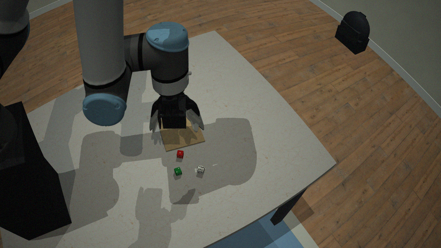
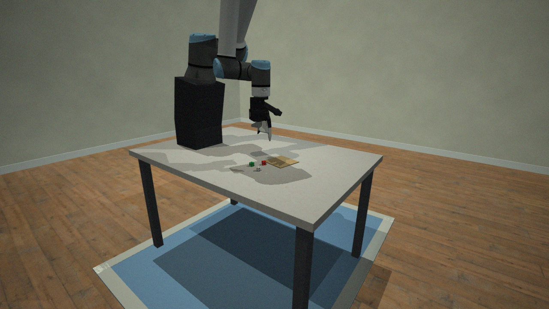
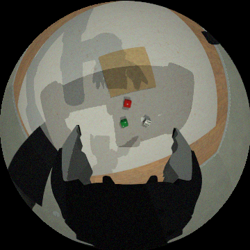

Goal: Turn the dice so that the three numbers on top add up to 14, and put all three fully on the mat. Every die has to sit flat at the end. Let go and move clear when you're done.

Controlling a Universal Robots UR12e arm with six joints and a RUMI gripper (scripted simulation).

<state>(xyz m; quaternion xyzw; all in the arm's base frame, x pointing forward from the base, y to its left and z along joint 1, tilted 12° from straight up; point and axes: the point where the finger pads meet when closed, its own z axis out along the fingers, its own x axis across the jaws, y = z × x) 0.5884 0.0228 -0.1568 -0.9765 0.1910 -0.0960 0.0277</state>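
A red die (image 1: 180, 154) (image 2: 263, 162) (image 3: 127, 103) lies flat on the table just off the mat's near edge, one pip on top. A green die (image 1: 177, 171) (image 2: 251, 164) (image 3: 123, 123) lies flat farther from the mat, its top seeming to show two pips. A white die (image 1: 200, 168) (image 2: 257, 168) (image 3: 147, 121) lies flat to the right of the green one in the top view, its top seeming to show six. The tan mat (image 1: 168, 146) (image 2: 284, 164) (image 3: 135, 53) holds no die. My gripper (image 1: 176, 130) (image 2: 263, 137) (image 3: 127, 127) is open and empty, high above the table.
The pale table (image 1: 277, 147) (image 2: 330, 176) (image 3: 139, 24) carries the dice and mat. The black robot pedestal (image 1: 27, 185) (image 2: 197, 115) stands at the left in the top and exterior views. Arm shadows cross the dice and part of the mat.
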